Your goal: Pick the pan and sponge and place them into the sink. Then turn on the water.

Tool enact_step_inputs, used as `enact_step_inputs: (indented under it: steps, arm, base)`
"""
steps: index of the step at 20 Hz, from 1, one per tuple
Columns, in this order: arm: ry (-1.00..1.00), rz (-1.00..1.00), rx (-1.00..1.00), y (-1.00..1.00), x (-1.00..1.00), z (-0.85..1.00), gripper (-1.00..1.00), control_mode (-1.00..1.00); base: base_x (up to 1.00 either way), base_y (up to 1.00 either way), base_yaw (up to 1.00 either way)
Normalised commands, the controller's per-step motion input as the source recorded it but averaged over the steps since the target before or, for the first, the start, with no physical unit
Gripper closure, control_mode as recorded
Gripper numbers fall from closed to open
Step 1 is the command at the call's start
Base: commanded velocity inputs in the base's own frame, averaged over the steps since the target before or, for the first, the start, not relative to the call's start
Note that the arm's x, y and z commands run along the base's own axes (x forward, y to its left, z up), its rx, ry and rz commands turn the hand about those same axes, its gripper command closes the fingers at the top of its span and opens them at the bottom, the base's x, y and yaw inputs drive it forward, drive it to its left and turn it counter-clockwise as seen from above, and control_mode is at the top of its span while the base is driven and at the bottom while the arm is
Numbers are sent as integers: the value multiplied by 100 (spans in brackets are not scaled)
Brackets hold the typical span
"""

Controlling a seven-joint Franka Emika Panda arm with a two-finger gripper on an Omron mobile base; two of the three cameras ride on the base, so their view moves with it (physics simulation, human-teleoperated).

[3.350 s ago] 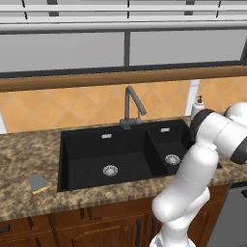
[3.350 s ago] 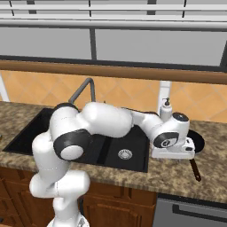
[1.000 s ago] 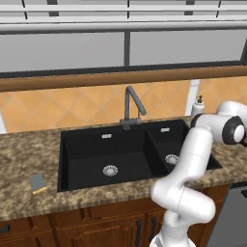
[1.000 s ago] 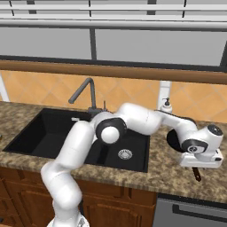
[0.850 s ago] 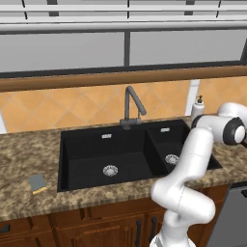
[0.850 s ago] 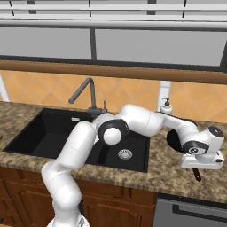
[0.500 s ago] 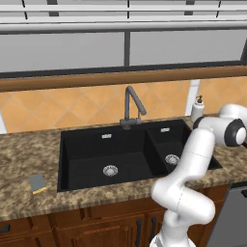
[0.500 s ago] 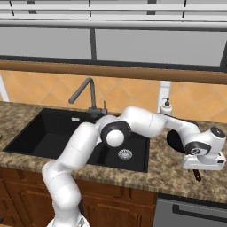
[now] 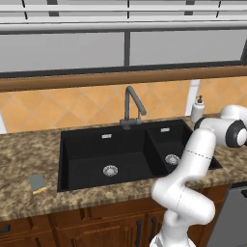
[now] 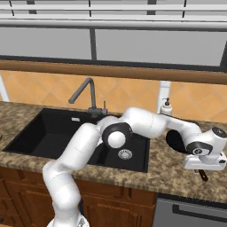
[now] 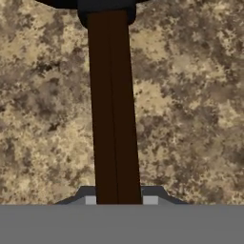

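On the counter (image 10: pixel 173 175), fingers (image 11: pixel 143 200) apparently clamping pan (image 10: pixel 176 141) handle (image 11: pixel 113 109)

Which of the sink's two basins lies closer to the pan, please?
The smaller basin, on the right side of the sink; the pan sits on the counter just beyond it, while the large basin is farther left.

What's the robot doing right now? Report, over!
Gripper shut on the pan handle. Pan on the counter right of the sink. Sponge waits on the left counter. Nothing in the way.
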Motion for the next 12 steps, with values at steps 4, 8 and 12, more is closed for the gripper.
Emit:
enact_step_inputs:
  steps: [4, 8, 12]
  arm:
    - [0, 1, 0, 4, -5, -3, 100, -100]
    - [-7, 0, -3, 41, -31, 0, 100, -100]
    - [-19, 9, -6, 57, -56, 20, 100, -100]
  base:
    - [0, 0, 0]
    - [0, 0, 0]
    - [0, 0, 0]
